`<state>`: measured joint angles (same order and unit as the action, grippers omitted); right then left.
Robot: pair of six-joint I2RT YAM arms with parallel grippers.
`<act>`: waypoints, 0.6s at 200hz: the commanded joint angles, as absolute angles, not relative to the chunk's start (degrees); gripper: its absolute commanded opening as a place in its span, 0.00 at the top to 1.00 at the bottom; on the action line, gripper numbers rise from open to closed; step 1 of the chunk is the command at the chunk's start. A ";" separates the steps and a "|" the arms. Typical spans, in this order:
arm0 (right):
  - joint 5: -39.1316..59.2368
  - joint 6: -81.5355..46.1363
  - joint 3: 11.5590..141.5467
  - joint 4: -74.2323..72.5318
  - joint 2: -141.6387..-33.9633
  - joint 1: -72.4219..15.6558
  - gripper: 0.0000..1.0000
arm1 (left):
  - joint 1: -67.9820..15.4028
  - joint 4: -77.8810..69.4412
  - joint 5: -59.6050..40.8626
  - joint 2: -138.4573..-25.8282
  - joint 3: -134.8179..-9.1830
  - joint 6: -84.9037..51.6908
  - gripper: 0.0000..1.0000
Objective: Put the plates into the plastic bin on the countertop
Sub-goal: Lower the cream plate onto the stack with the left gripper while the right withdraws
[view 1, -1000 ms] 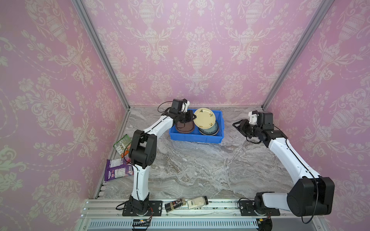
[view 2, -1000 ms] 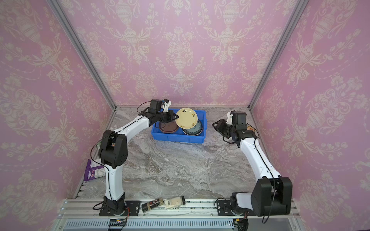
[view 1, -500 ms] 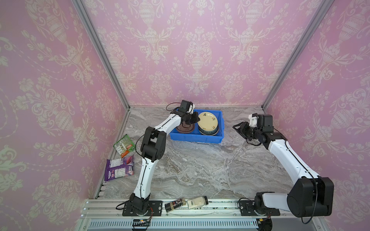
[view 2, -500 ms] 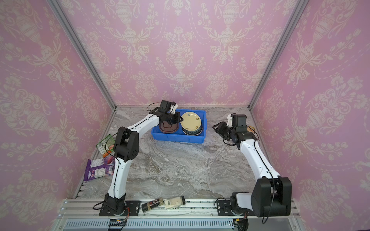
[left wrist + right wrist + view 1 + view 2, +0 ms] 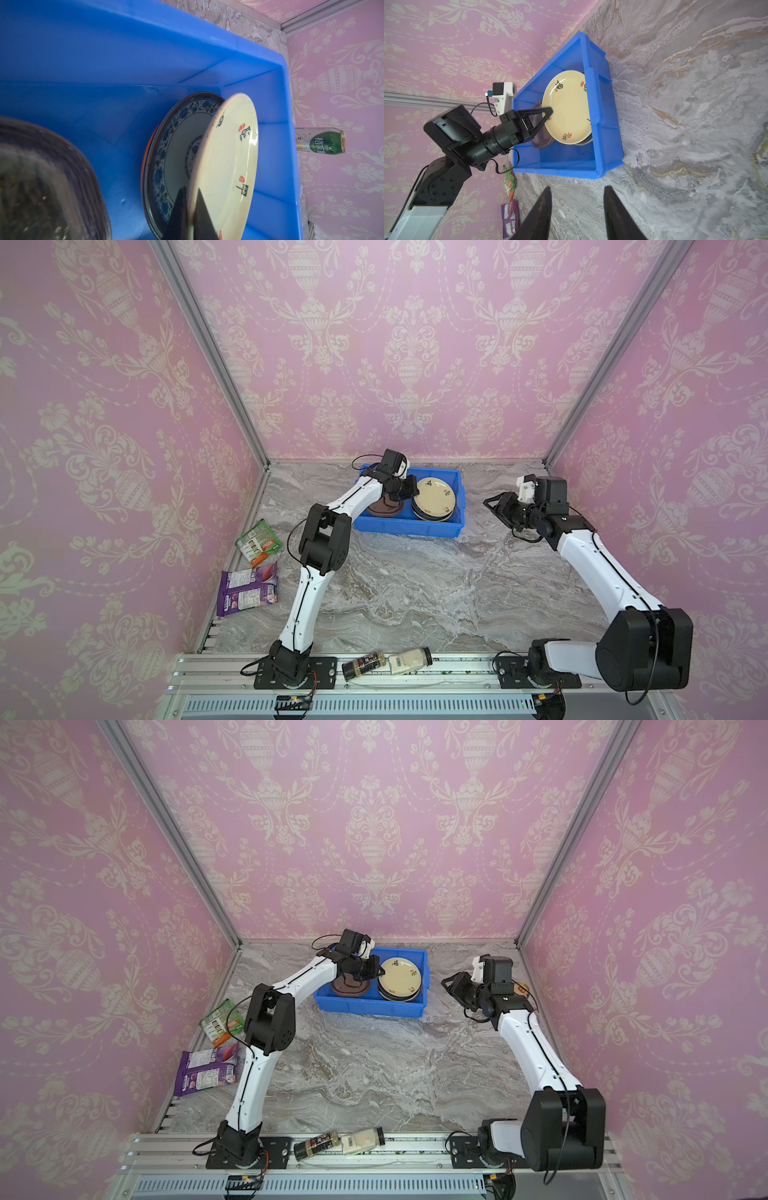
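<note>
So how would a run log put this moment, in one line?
left jaws: shut on cream plate rim | plate: tilted over stack in blue bin | right jaws: open, empty, over countertop

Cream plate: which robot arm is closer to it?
Left arm. Its jaws pinch the rim of the cream plate inside the blue bin; the right arm, jaws open, hangs over the countertop, outside the bin.

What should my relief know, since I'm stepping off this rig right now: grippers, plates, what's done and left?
Left gripper: shut on the cream plate at its rim, holding it tilted over the round stack in the blue bin.
Right gripper: open, empty, above the countertop beside the bin.
Brownish square stack: in the bin too.
Done: no plates show outside the bin.
Left: probably lower and release the cream plate.
</note>
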<state>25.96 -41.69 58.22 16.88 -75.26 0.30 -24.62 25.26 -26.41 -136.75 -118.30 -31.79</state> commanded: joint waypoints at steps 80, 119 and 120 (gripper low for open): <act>27.37 -42.63 56.61 14.92 -74.19 0.57 0.57 | -25.49 33.74 -18.25 -136.81 -123.34 -23.43 0.62; 28.03 -42.89 56.32 14.16 -74.60 0.61 0.57 | -25.22 34.48 -16.96 -136.40 -123.52 -22.81 0.60; 28.03 -42.89 56.28 14.11 -74.65 0.61 0.57 | -25.18 34.47 -16.96 -136.40 -123.55 -22.83 0.60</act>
<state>26.85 -42.11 57.36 15.64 -75.26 0.30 -25.30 32.42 -19.11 -136.75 -121.75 -25.08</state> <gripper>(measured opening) 0.426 0.397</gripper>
